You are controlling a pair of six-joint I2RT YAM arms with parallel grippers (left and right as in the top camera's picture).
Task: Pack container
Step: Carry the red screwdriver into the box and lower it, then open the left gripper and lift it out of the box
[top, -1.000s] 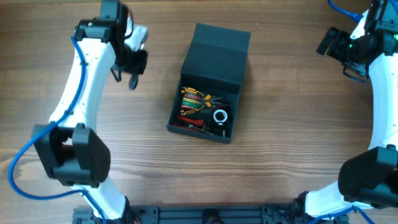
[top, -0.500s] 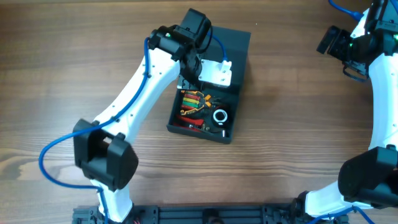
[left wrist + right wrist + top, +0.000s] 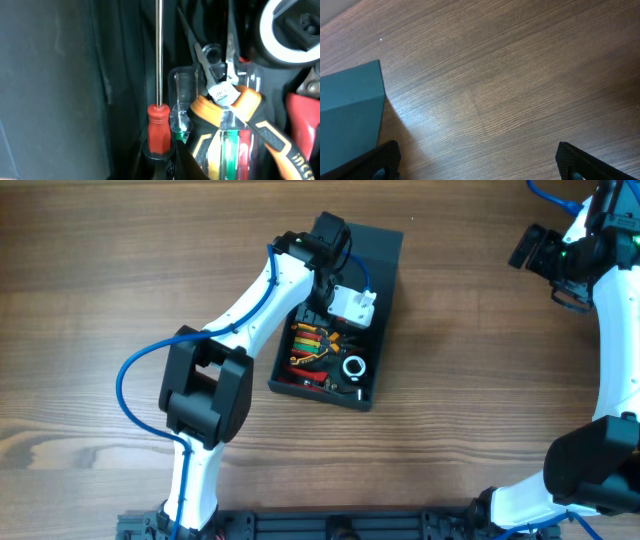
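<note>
The dark teal-grey container (image 3: pixel 322 392) stands open mid-table, its lid (image 3: pixel 350 260) tilted back. It holds several hand tools. My left gripper (image 3: pixel 325 318) reaches into the box's far side. In the left wrist view it (image 3: pixel 162 161) is opening at the red handle of a screwdriver (image 3: pixel 159 127), whose steel shaft runs along the container's inner wall (image 3: pixel 50 75). My right gripper (image 3: pixel 535 248) is open and empty, high at the far right; its wrist view (image 3: pixel 477 162) shows bare table and a corner of the container (image 3: pixel 350 110).
In the box lie orange-handled pliers (image 3: pixel 250 112), a clear case of coloured screwdrivers (image 3: pixel 227 150) and a white ring-shaped roll (image 3: pixel 354 366). Red-handled tools lie at the box's near side (image 3: pixel 300 375). Wood table surrounds the box.
My left arm swung from the table's far left across to the container and lowered its gripper, with the screwdriver, into the box. The right arm has not moved.
</note>
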